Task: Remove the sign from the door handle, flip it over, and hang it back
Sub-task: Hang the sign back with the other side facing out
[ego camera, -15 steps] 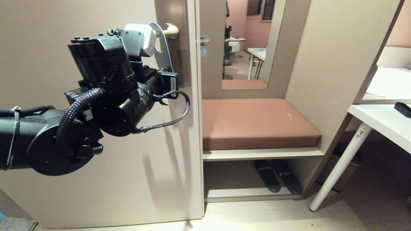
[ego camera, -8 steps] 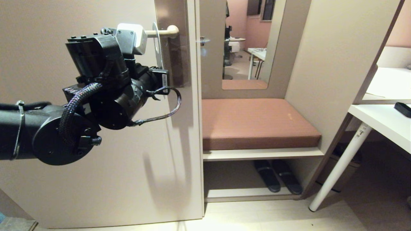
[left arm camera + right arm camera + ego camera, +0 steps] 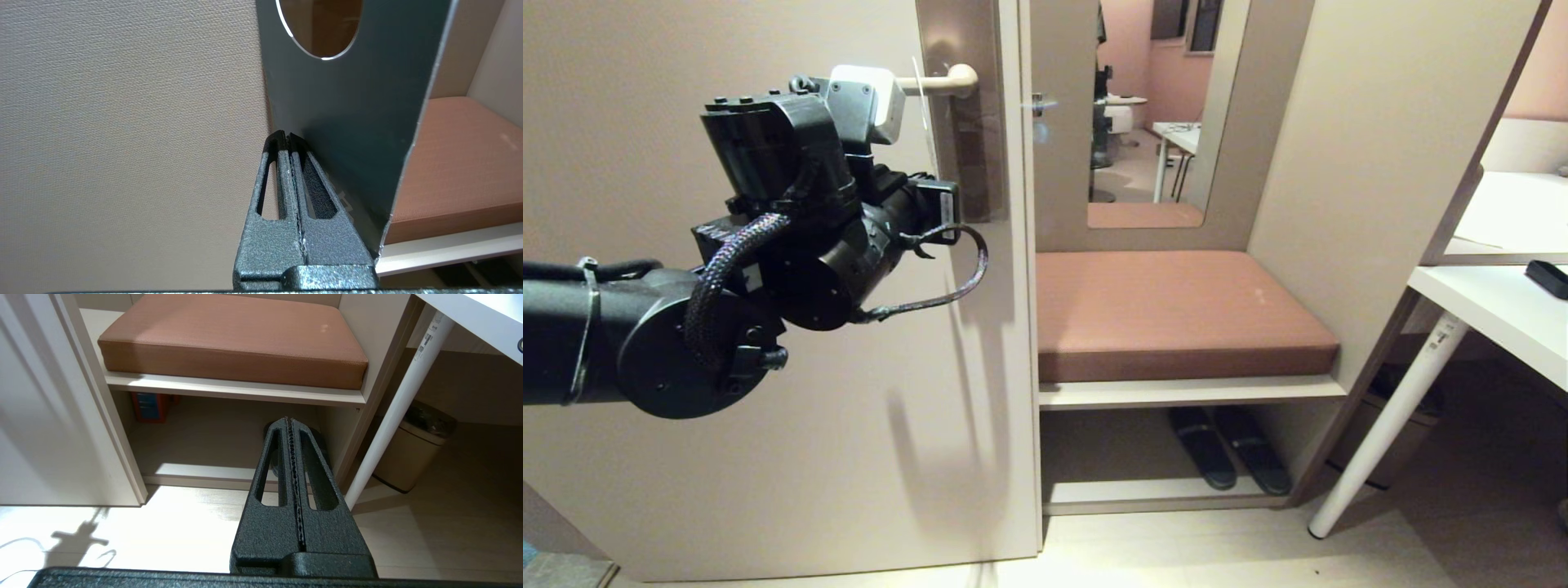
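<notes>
A beige door [image 3: 768,449] fills the head view from 7 to 11 o'clock; at 3 o'clock an alcove holds a brown cushioned seat [image 3: 1176,310], with dark slippers [image 3: 1229,457] on the shelf below and a white table [image 3: 1494,314] at the right edge. The door handle [image 3: 935,80] sits at 11 o'clock on its brown-grey plate [image 3: 960,114]. The sign [image 3: 347,106], seen edge-on in the head view, hangs around the handle. The left pincer [image 3: 288,141] is clamped on the sign's lower edge, dusty blue face toward its camera. Its writing cannot be read. The right pincer [image 3: 289,421] is closed and empty, pointing roughly level.
</notes>
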